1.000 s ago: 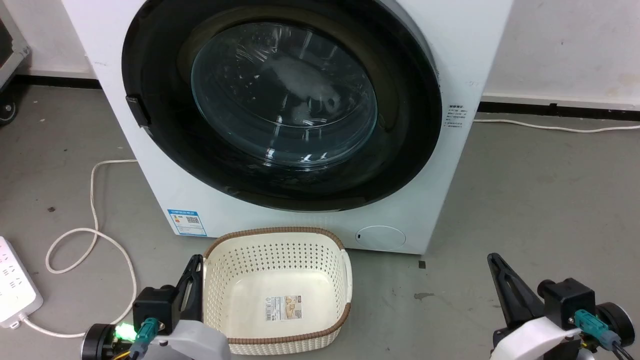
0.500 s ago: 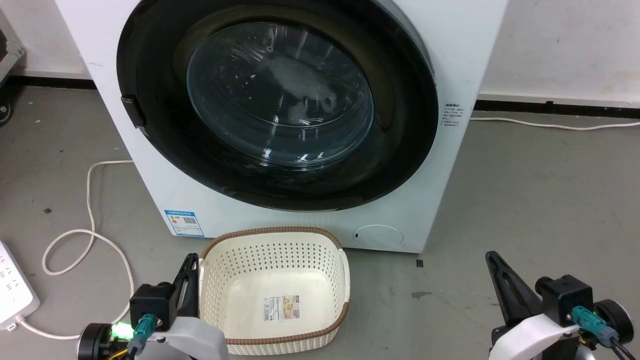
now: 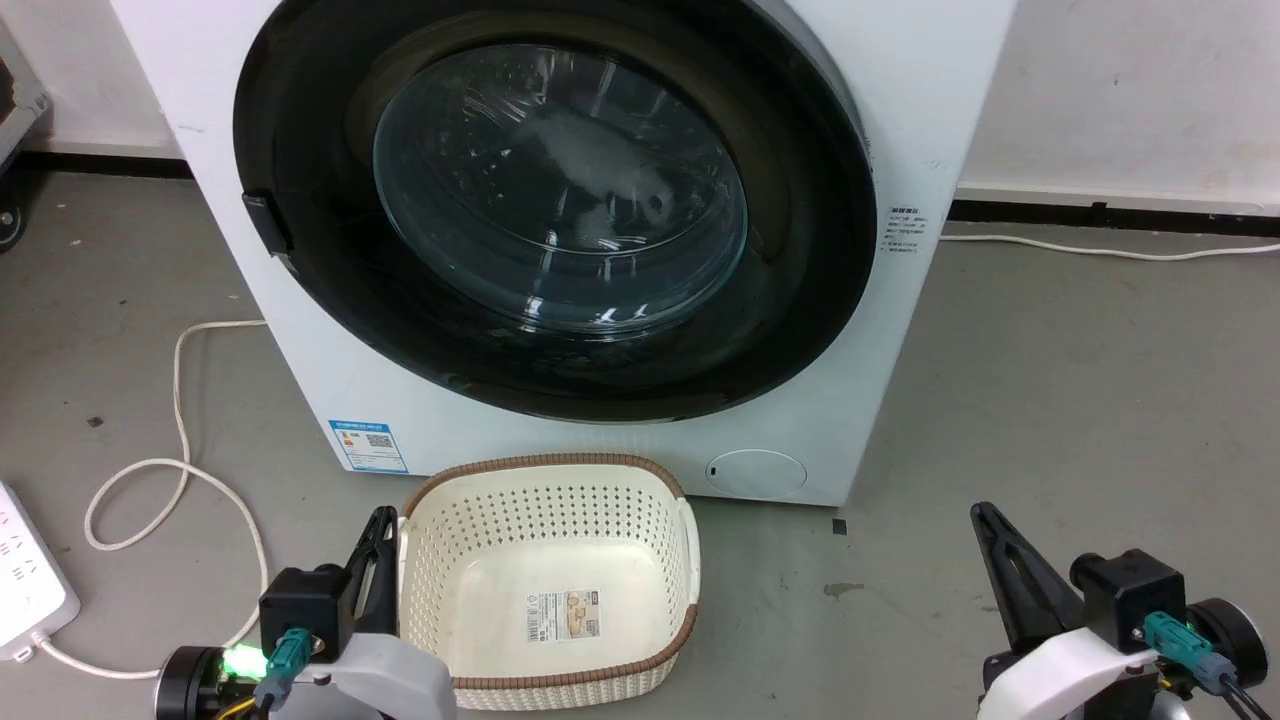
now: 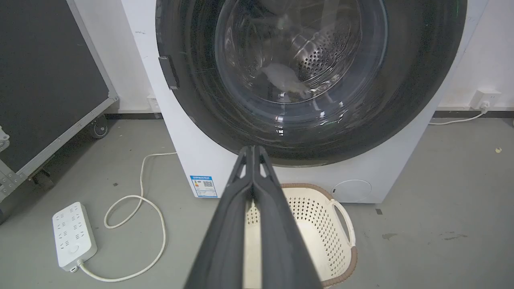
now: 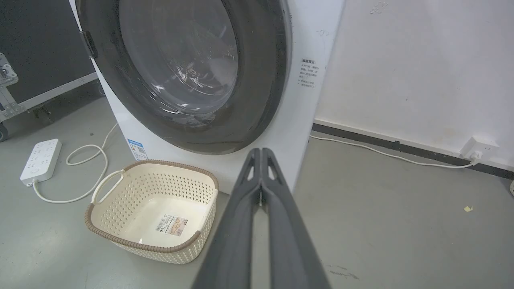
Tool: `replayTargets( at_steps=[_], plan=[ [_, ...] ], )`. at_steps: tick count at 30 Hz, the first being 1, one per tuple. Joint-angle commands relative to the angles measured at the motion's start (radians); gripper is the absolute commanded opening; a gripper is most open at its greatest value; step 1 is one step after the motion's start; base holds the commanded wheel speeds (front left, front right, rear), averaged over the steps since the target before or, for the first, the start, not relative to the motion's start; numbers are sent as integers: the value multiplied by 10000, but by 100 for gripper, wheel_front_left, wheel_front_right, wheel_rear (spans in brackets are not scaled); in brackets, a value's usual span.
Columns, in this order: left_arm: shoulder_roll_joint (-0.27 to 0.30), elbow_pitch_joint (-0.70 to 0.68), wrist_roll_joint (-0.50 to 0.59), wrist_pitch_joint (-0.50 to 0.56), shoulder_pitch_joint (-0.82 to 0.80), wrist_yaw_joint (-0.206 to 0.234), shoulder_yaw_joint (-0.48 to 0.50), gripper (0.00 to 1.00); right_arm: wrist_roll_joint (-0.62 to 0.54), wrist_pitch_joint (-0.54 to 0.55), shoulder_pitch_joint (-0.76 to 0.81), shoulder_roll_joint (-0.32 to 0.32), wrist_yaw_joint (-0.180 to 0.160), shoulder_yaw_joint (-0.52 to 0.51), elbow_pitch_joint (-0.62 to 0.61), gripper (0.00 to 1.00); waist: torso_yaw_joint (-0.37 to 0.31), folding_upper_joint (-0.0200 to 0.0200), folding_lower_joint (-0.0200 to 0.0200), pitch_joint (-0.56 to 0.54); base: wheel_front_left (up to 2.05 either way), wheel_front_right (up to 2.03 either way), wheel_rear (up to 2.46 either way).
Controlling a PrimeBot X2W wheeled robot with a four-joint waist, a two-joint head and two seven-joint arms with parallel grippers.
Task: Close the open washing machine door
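The large round washing machine door, glossy black rim around a bulging clear glass bowl, lies flush against the front of the big white front-loading washing machine, so the task looks done or nearly so. The pictures do not tell whether the small black catch on the rim has locked. Both arms sit low and well apart from the door: the left claw and the right claw each have their two dark fingers pressed together with nothing between them. The main risk is a door that only rests shut; without a firm last push it could swing open. A further push has its own hazard, since the left claw stands just beside the brown rim of the cream perforated basket and could knock it. Compared with a second ago, the whole head view has shifted slightly, which is camera motion; door, basket and claws keep their places.
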Motion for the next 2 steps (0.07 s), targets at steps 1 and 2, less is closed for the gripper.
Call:
replayTargets(
  at_steps=[1, 2],
  plan=[
    [-5, -45, 26, 3, -152, 28, 24, 0, -53, 7, -139, 41, -7, -1, -53, 0, 1, 0, 0, 0, 0, 0, 0],
    [-5, -45, 26, 3, -152, 28, 24, 0, -53, 7, -139, 41, -7, -1, -53, 0, 1, 0, 0, 0, 0, 0, 0]
  ],
)
